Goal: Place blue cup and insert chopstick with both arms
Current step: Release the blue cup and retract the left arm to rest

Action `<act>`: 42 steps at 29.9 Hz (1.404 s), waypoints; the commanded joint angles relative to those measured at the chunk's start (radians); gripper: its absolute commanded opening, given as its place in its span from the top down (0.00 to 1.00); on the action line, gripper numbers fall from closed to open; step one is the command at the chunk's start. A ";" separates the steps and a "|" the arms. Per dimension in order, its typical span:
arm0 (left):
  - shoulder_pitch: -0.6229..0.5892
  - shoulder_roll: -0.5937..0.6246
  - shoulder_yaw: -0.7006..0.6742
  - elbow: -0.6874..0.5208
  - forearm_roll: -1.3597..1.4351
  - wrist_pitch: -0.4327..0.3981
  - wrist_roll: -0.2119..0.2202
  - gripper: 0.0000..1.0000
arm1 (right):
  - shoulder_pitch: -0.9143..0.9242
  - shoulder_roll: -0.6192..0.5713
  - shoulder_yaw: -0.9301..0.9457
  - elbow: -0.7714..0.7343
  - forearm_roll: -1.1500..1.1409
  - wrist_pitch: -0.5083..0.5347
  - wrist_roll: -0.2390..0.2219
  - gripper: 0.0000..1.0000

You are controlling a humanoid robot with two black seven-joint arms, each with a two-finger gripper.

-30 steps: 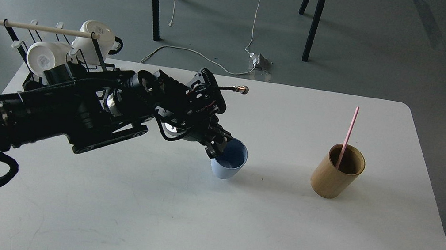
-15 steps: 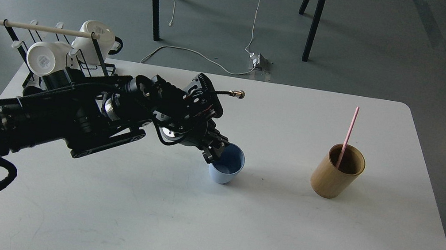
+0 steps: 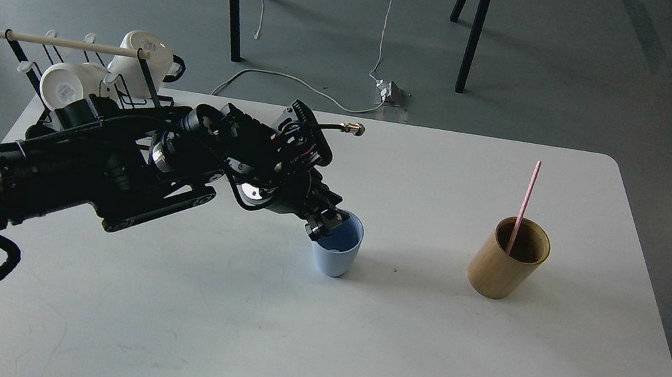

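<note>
Left gripper (image 3: 322, 222) opens at the left rim of the blue cup (image 3: 336, 250) near the middle of the white table (image 3: 298, 344).

The cup is a small light-blue tumbler, narrower at the bottom, with a darker blue inside and no handle. It now stands almost upright; half a second ago it leaned to the right and sat a little further right. The pink chopstick (image 3: 525, 202) leans in the bamboo cylinder (image 3: 505, 259), well apart to the right, unchanged. White mugs (image 3: 65, 88) on the wire rack (image 3: 86, 64) carry round labels, too small to read.
</note>
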 commanded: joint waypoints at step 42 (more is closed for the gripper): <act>0.086 0.139 -0.483 0.535 -2.279 0.000 -0.004 0.00 | 0.158 -0.077 -0.476 0.431 -1.503 -0.188 -0.081 0.02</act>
